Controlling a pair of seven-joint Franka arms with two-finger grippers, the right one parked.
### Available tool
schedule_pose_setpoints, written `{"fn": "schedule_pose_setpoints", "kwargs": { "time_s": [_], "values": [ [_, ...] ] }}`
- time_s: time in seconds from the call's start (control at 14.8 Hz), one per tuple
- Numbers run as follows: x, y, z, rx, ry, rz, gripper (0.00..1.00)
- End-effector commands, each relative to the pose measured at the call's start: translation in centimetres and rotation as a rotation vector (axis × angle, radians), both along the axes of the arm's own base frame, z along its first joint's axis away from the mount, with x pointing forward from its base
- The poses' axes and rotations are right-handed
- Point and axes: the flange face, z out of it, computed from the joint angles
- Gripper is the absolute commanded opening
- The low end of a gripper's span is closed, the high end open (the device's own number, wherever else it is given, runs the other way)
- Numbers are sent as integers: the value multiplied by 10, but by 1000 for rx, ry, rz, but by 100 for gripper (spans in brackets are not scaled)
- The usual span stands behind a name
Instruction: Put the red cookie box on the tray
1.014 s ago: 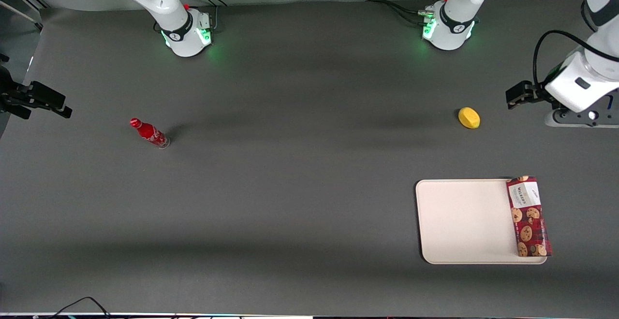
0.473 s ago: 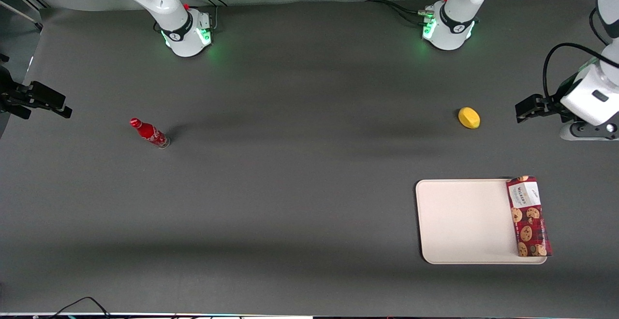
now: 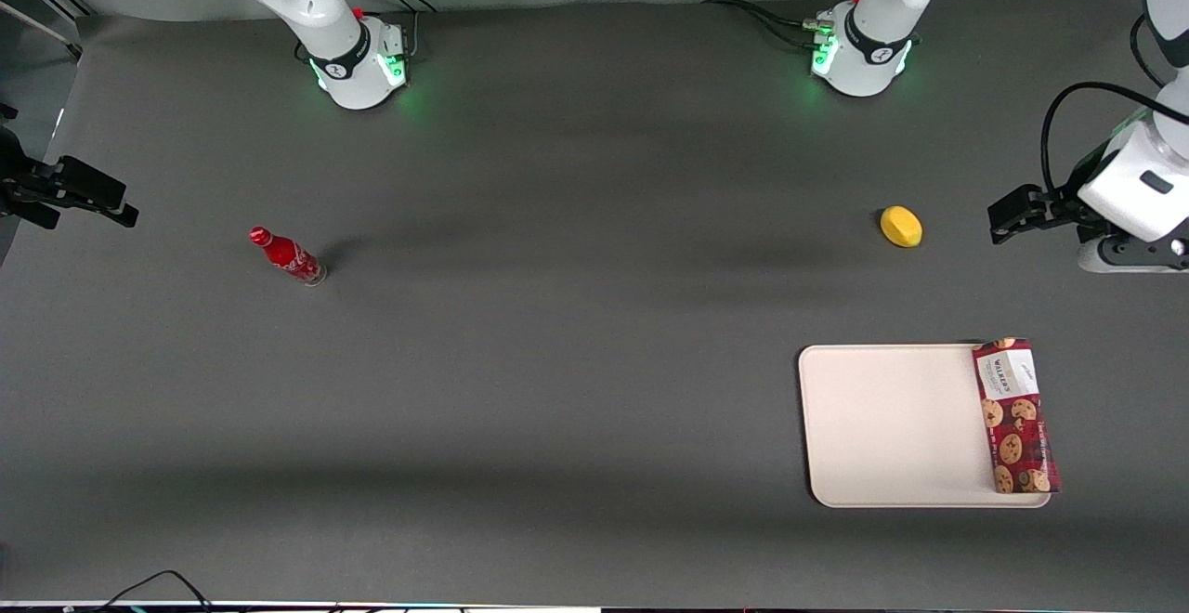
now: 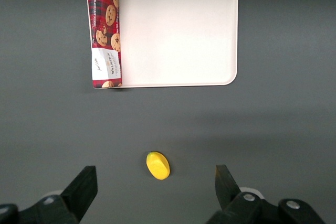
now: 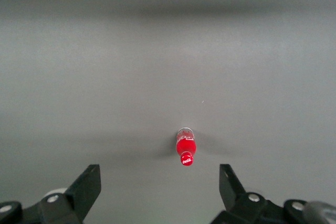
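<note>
The dark grey table (image 3: pixel 557 381) holds a large flat cream-white rectangular tray (image 3: pixel 892 427) near the front camera, toward the working arm's end. The long narrow dark-red cookie box (image 3: pixel 1016 416) lies along the tray's outer short edge, partly overhanging the rim onto the table. The black two-finger gripper (image 4: pixel 156 187) hangs well apart from the box, above the small yellow lemon-shaped object (image 3: pixel 901 226), jaws wide open w/ nothing held. Main risk, imo: the box is slightly over the rim, so a bump or tray nudge could shift it further out.
</note>
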Motion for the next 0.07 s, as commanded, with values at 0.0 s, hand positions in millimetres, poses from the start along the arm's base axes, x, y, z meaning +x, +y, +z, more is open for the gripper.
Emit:
{"fn": "schedule_pose_setpoints", "kwargs": {
  "time_s": [0.0],
  "values": [
    [10,-5,2,-4,2,12,100]
  ]
}}
